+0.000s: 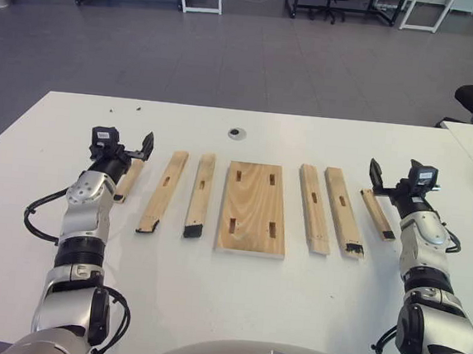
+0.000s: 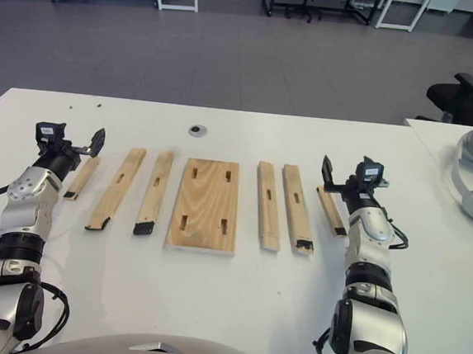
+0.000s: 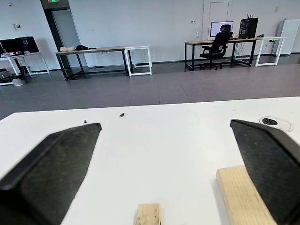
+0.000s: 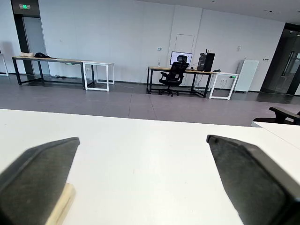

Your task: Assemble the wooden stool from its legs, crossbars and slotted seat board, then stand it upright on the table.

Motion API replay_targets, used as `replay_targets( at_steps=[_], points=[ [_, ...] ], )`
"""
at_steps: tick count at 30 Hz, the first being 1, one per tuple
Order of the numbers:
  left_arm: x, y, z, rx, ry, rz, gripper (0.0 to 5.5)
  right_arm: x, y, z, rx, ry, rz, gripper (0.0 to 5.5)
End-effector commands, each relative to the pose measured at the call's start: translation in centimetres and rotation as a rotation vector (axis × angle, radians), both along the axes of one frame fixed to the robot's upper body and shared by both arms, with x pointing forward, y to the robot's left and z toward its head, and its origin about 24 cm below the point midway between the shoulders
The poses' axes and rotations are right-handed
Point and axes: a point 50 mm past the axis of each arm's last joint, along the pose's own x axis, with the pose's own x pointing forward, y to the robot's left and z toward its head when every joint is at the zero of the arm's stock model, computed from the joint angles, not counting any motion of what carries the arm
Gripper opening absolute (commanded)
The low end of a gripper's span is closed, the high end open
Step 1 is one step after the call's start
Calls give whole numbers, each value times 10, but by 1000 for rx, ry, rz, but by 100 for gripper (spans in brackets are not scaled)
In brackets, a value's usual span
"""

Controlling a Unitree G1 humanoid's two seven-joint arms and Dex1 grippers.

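Seat board [image 1: 253,209] lies flat, slots up, mid-way along the white table [image 1: 291,314], with two left legs [image 1: 163,190] and two right legs [image 1: 344,211] laid alongside it and a short left crossbar [image 1: 128,180] and right crossbar [image 1: 377,213] at the row's outer ends, nothing joined. The left gripper [image 3: 164,125] hangs wide open over the left crossbar's far end; the right gripper [image 4: 143,138], equally wide, sits beside the right crossbar's far end, both holding nothing. A white label [image 1: 101,134] on the left wrist housing is too small to read.
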Motion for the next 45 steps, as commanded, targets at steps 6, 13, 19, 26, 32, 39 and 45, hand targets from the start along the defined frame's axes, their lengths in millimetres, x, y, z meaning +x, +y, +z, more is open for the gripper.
replay_targets(
  at_steps=[6, 13, 19, 26, 32, 39, 45],
  points=[
    [-6, 8, 0, 29, 11, -9, 508, -2, 0, -1, -13, 7, 6, 508],
    [-39, 38, -39, 40, 304, -63, 473, -4, -2, -2, -17, 10, 1, 504],
    [-66, 44, -70, -2, 504, -63, 361, -4, -2, -3, -18, 13, 4, 504],
    [-77, 31, -81, -37, 577, -115, 252, -3, -1, -1, -24, 17, 14, 504],
    [-78, 31, -93, 52, 639, -87, 161, 3, 10, 2, -28, 16, 64, 504],
    [-26, 13, 9, -40, -21, -127, 129, 22, 60, 31, 270, -1, 310, 504],
    [8, -134, 86, 78, -322, -659, 129, 19, 184, 149, 856, -161, 893, 504]
  ],
)
